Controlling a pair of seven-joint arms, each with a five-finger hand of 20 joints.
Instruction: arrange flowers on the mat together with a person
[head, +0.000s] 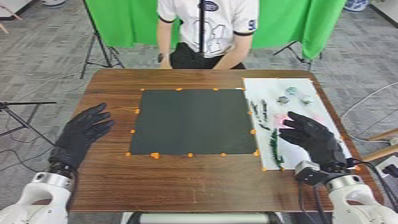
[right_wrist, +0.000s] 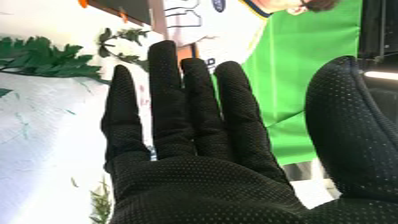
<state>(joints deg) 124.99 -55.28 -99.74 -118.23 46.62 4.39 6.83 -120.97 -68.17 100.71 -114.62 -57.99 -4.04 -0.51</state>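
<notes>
The right hand's (head: 309, 137) fingers (right_wrist: 165, 100) are straight, thumb apart, empty, above a white sheet (head: 266, 89). Leafy green stems (head: 274, 145) lie just left of them; pale flowers (head: 291, 91) lie beyond. The wrist view details leaf edges; the head view adds the dark mat (head: 191, 120), tabletop (head: 178, 185) and relaxed, empty left hand (head: 84, 131).

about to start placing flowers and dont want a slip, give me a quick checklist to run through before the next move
1. Dark mat flat between the hands: ok.
2. Pale flowers and leafy stem on the white sheet: ok.
3. Right hand open for a pick: ok, fingers straight.
4. Flower or stem in the right hand: not ok, it holds nothing.
5. Left hand off the mat: ok, it is left of it.
6. Which piece goes first: cannot tell.
</notes>
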